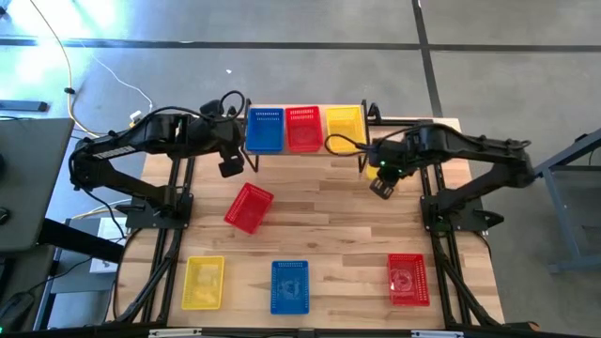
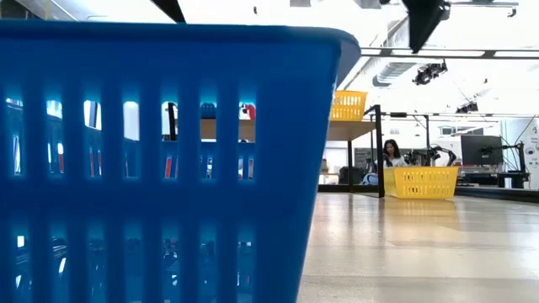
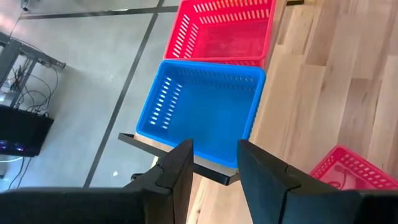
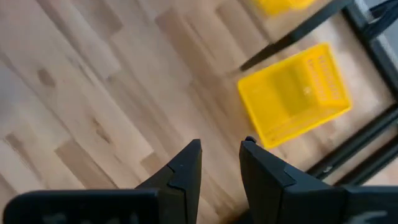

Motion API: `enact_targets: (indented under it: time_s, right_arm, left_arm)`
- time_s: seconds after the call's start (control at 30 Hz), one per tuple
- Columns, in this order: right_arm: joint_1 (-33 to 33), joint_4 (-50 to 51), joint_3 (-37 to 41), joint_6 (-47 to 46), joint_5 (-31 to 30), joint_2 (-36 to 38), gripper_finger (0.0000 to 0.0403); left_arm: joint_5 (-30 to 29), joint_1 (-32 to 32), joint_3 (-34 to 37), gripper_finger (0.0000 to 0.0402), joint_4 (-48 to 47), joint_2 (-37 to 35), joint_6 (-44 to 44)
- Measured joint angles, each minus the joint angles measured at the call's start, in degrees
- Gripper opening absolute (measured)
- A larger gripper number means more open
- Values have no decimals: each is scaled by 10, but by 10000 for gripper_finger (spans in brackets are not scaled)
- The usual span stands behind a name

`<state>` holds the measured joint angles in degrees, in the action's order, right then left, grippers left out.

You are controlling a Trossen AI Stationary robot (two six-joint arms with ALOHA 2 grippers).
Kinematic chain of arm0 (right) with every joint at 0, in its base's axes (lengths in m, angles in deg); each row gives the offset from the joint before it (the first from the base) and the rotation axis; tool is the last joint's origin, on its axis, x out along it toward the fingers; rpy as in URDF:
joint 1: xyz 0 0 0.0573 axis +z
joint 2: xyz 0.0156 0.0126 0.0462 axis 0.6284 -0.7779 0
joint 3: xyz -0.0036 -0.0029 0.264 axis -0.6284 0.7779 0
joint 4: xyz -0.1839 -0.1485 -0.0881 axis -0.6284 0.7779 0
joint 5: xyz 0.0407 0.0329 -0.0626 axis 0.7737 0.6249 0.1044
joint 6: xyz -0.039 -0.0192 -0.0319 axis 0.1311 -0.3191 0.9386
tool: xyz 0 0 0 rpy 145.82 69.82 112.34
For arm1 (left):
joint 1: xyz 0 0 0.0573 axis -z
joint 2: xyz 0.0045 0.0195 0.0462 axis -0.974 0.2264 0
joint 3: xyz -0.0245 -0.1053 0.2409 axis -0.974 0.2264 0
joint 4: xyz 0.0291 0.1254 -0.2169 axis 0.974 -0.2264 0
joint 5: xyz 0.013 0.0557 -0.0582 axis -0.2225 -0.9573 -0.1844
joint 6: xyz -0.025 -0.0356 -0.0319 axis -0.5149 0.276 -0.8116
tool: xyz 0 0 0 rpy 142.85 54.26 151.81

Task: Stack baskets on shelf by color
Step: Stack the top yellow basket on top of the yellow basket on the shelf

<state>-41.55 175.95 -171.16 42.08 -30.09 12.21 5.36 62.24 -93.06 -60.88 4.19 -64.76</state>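
Baskets: left end effector point(image 3: 214, 162) empty, slightly parted above blue basket point(image 3: 202, 112) on shelf point(image 1: 310, 150); next, grip tilted red basket point(image 1: 249, 207) by its rim. Right end effector point(image 4: 221, 158) empty, slightly parted, near yellow basket point(image 4: 293, 93).

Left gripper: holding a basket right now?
No. In the left wrist view the left gripper has empty open fingers, hovering above the blue basket that sits on the shelf.

Three baskets point(image 1: 302, 129) sit side by side on the shelf point(image 1: 368, 120) at the desk's point(image 1: 329, 216) far edge. One basket point(image 1: 249, 207) lies mid-desk, left of centre. Three more point(image 1: 290, 286) line the near edge.
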Motion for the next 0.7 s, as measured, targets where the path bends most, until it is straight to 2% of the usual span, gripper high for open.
enact_targets:
  time_s: [0.23,0.53,0.7]
  right_arm:
    - [0,-64,128,35,30,55,96]
    - [0,-177,255,178,18,64,105]
    - [5,-234,304,262,-39,64,110]
  left_arm:
    - [-2,0,0,113,1,0,1]
    - [-2,0,0,113,2,0,-4]
    - [-2,0,0,113,2,0,-17]
